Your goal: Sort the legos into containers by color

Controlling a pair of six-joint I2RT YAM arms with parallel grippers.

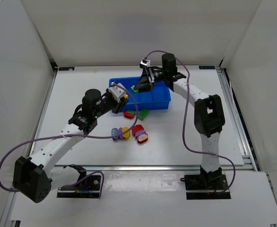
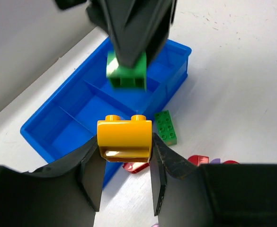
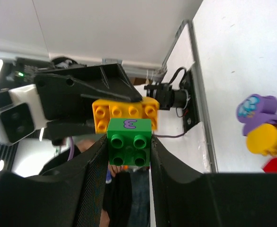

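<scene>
My left gripper (image 1: 122,96) is shut on a yellow-orange lego (image 2: 124,139), held above the near left edge of the blue tray (image 1: 158,96). My right gripper (image 1: 139,86) is shut on a green lego (image 3: 129,142) marked with a purple "3", held over the tray's dividers (image 2: 100,97). The two held legos are close together; the yellow one (image 3: 125,112) shows just behind the green one. The tray compartments that show look bare. More legos lie on the table in front of the tray: a flat green one (image 1: 143,114), a red-and-green one (image 1: 129,113), a purple-and-yellow one (image 1: 116,134), red ones (image 1: 138,130).
White walls enclose the table on three sides. A metal rail (image 1: 147,167) runs along the near edge. The purple cables (image 1: 188,123) loop beside each arm. The loose legos sit between the tray and the arm bases.
</scene>
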